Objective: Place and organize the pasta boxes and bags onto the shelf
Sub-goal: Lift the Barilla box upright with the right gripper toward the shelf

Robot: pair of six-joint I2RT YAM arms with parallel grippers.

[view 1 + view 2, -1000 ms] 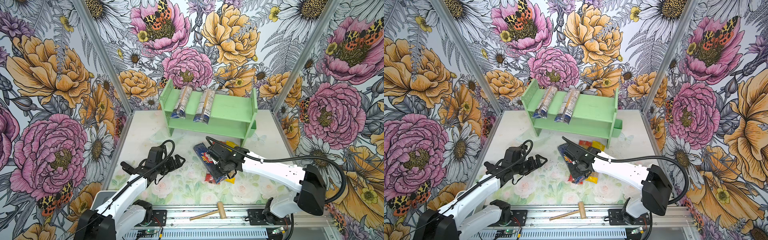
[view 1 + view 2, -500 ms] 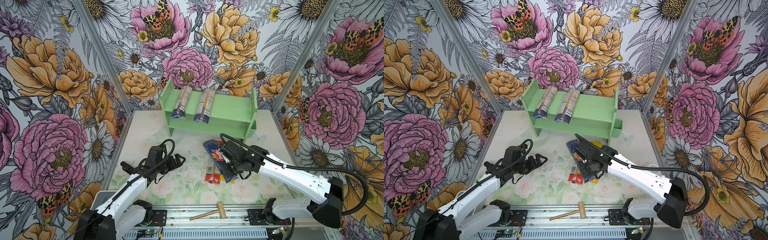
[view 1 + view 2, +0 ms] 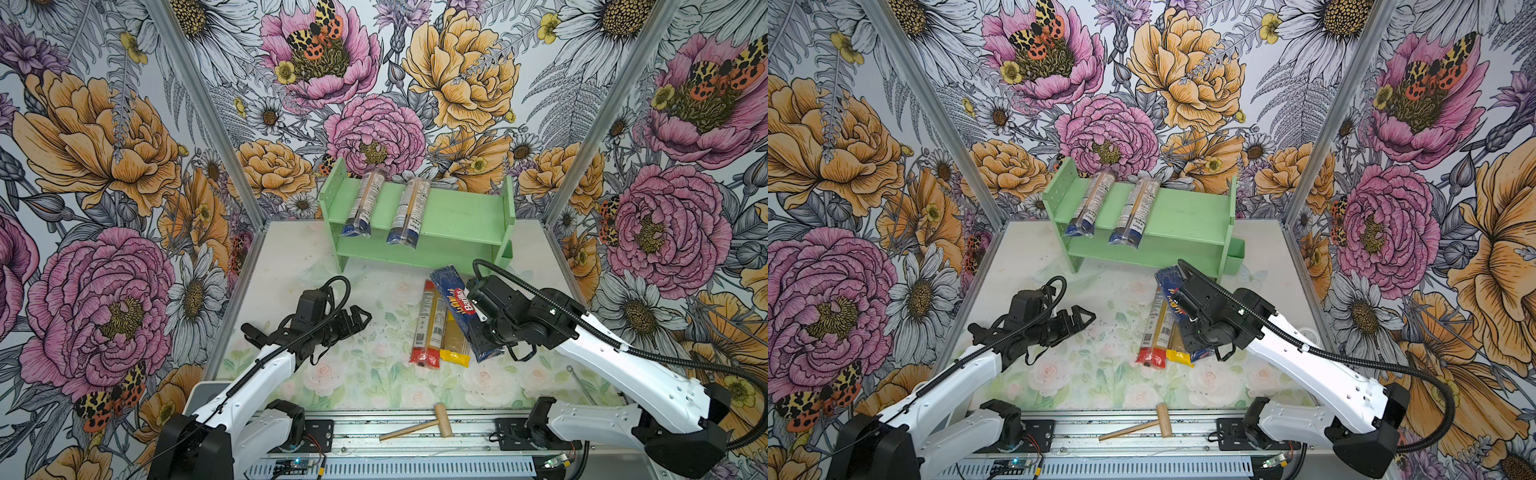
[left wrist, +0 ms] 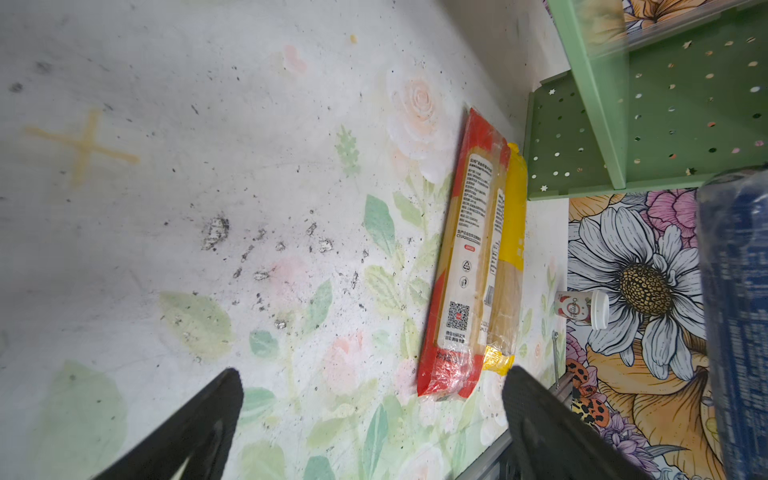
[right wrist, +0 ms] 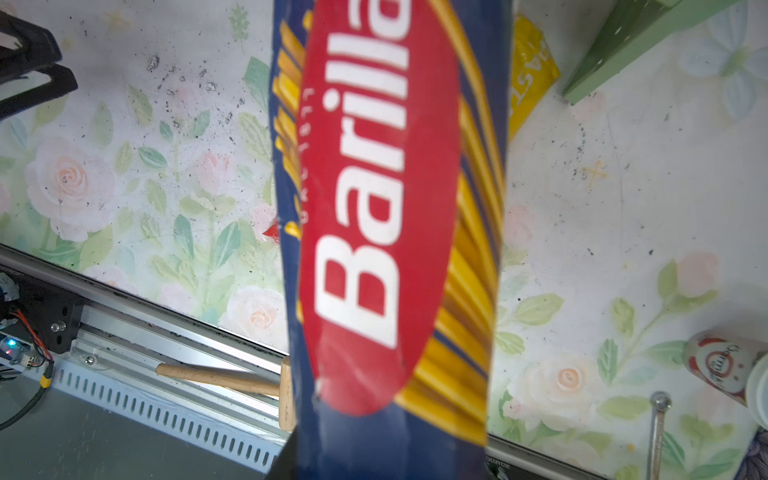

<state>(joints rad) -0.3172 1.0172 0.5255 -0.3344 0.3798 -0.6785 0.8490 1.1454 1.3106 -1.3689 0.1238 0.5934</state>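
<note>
Blue Barilla box (image 5: 386, 249) fills right wrist view, barely entering left.

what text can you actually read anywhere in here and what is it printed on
"Barilla": dark blue box, in the red oval.
"1877": same box, small, inside the oval.
"AST": yellow bag, rest of the word hidden behind the box.
Red-ended bag: fine print and a QR code, too small to read.
Small cup: logo blurred.
Clear bags on the shelf: labels too small.

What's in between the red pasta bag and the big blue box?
The yellow bag lies there, beside the red-ended bag and partly hidden by the Barilla box; both top views show it.
</note>
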